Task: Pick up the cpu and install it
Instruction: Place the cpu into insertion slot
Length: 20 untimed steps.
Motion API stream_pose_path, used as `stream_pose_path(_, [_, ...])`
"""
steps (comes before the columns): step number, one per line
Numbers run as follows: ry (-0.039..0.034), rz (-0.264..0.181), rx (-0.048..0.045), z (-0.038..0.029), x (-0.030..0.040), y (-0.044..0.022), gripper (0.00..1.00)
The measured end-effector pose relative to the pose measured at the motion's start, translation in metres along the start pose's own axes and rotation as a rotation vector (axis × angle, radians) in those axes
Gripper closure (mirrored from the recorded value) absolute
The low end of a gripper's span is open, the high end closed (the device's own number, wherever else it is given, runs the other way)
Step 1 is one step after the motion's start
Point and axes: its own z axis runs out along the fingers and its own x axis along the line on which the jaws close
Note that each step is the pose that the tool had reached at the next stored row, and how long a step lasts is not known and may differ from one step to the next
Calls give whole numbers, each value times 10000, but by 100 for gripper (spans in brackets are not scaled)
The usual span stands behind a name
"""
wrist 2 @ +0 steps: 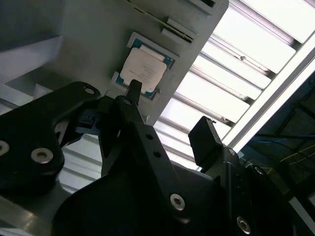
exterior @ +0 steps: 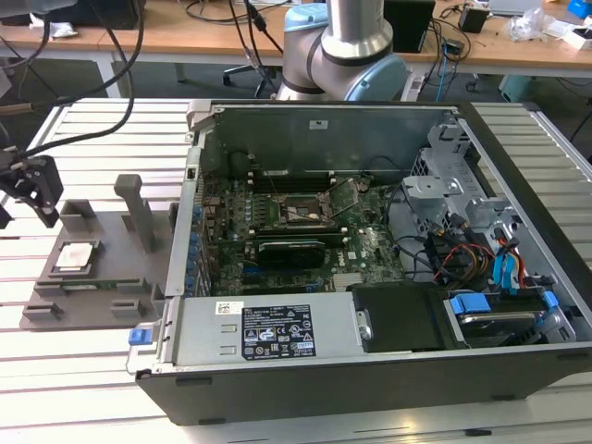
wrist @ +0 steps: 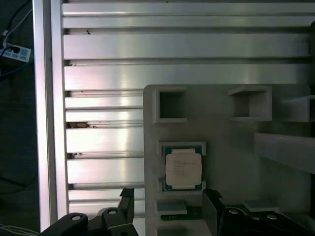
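The cpu (exterior: 76, 256) is a flat silver square lying in a recess of the grey plastic tray (exterior: 111, 277), at the exterior view's left. Both wrist views show the cpu (wrist 2: 143, 71) (wrist: 182, 168) lying flat with a thin green rim. My gripper (exterior: 39, 202) hangs in the air above the tray's far left side, not touching the chip. Its two black fingers (wrist 2: 134, 93) stand apart, open, with nothing between them. The open black socket frame (exterior: 301, 213) sits on the motherboard inside the computer case.
The open computer case (exterior: 370, 268) lies on its side on a slatted metal table (exterior: 102, 129). A grey post (exterior: 139, 208) rises from the tray near the case wall. Cables and drive bays (exterior: 472, 250) crowd the case's right end. The arm's base (exterior: 342, 46) stands behind the case.
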Motion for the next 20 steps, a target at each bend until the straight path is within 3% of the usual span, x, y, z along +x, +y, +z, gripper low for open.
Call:
stream_pose_path(11, [-1, -20, -1, 263, 0, 5, 34])
stream_pose_path(20, [0, -32, 0, 418, 1, 7, 34])
